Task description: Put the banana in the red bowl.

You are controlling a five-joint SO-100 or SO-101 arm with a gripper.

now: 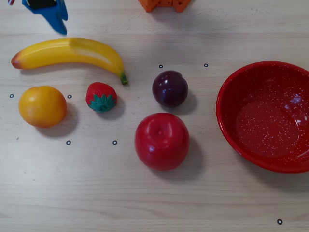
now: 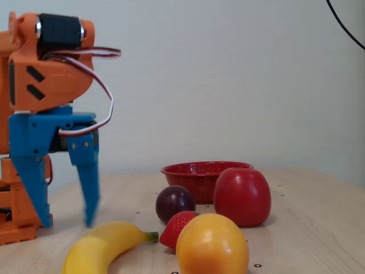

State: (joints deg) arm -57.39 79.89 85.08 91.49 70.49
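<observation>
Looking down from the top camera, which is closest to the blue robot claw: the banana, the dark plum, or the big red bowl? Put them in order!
From the blue gripper at top left of the overhead view:
1. Long glossy yellow banana, just below it.
2. Round dark purple plum, mid-table.
3. Speckled red bowl, far right edge.

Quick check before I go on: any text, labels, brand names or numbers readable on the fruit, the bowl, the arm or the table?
None: no readable text in either view.
The banana, red bowl, apple, plum, strawberry and orange fruit carry no labels.
The table has only small black ring marks, not characters.
The open gripper shows no print.
</observation>
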